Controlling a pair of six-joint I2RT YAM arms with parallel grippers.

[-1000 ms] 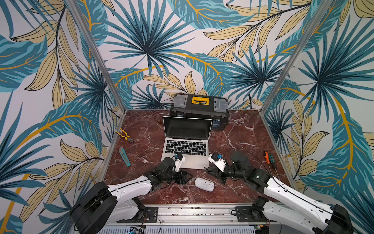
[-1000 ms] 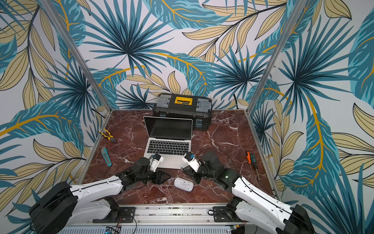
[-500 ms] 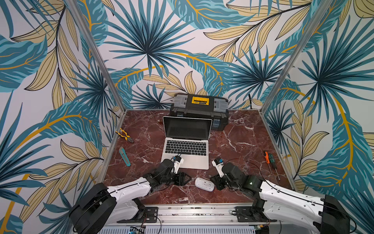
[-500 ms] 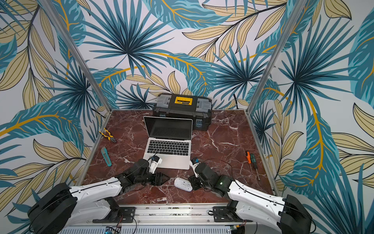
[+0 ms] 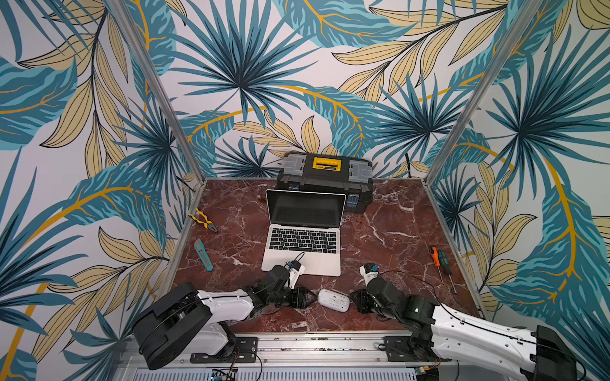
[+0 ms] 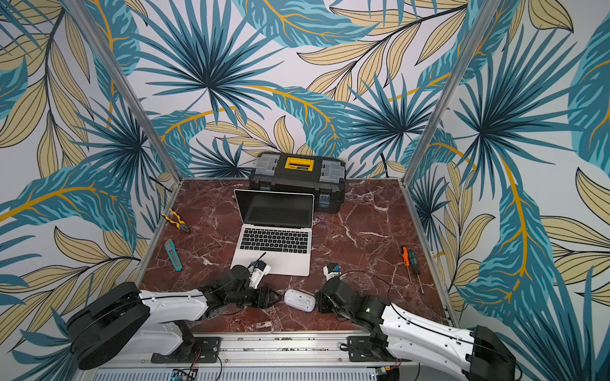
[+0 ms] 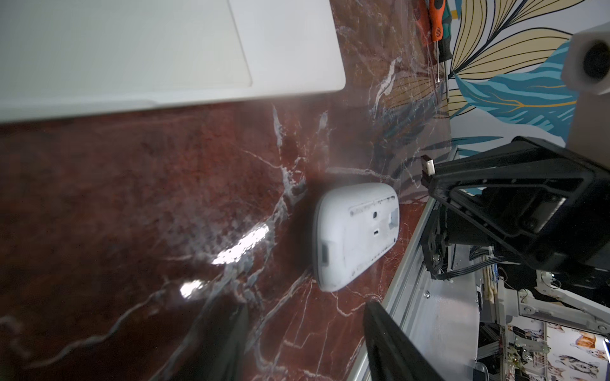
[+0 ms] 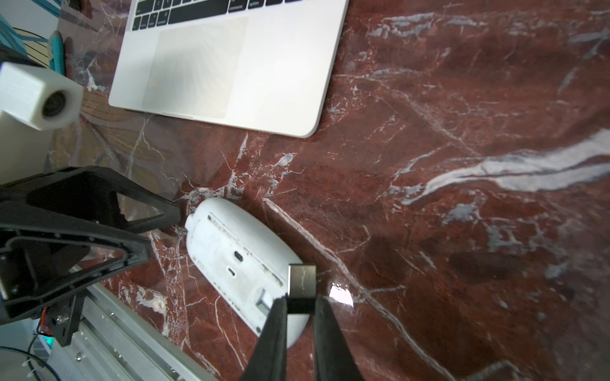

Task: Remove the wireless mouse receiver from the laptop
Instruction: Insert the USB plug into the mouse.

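The silver laptop [image 5: 317,268] stands open mid-table, screen dark. In front of it a white mouse [image 5: 333,299] lies belly up. My right gripper [image 8: 299,301] is shut on the small black-and-metal wireless mouse receiver [image 8: 301,283], holding it just above the mouse's [image 8: 231,254] underside, near an empty slot there. The receiver [image 7: 428,166] also shows in the left wrist view, sticking out of the right fingertips. My left gripper [image 7: 307,306] is open at the mouse's [image 7: 356,234] other end, nothing between its fingers.
A black toolbox [image 5: 325,184] with a yellow handle stands behind the laptop. Yellow pliers [image 5: 203,221] and a teal utility knife [image 5: 203,254] lie at the left, two screwdrivers [image 5: 440,264] at the right. A metal rail [image 5: 313,343] runs along the front edge.
My right gripper has come away from beside the laptop's front right corner and down to the mouse, receiver still in it. The left gripper has barely moved.
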